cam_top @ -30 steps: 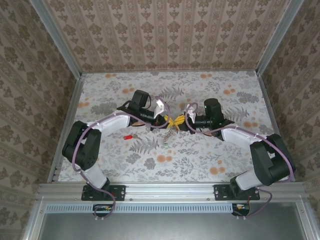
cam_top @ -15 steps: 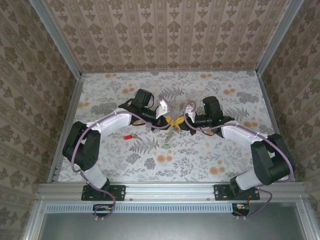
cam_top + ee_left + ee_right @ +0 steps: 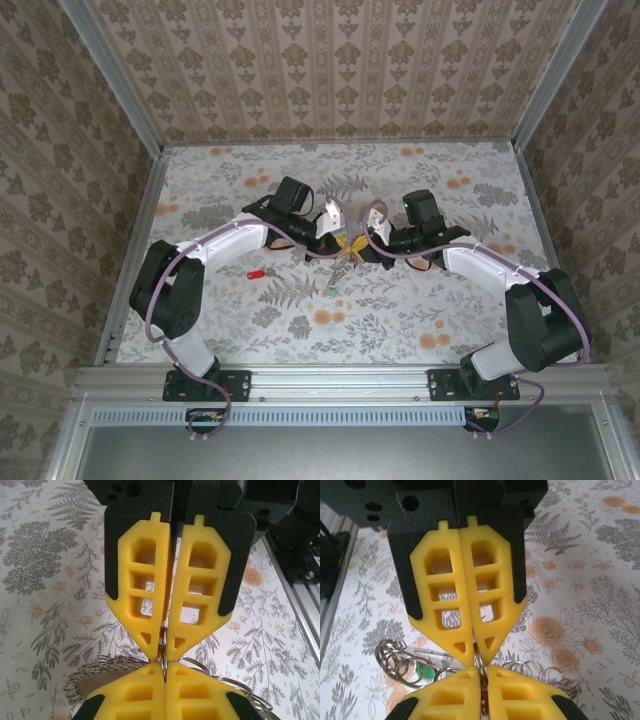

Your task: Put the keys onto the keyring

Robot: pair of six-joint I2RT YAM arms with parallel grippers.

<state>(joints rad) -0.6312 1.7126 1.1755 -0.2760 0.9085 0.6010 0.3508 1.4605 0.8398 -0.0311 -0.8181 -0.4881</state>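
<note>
Pinching the keyring from both sides, just above the middle of the table. Clamped shut on one thin wire loop with the left gripper, and shut on that same loop with the right gripper, yellow tips almost touching. Gripped this close together probably to steady the loop, or pry it apart, for threading. Trailing down toward the near side with a green key, seemingly already among the coils. Lying well apart to the left on the cloth: a red key, not yet threaded and likely next.
</note>
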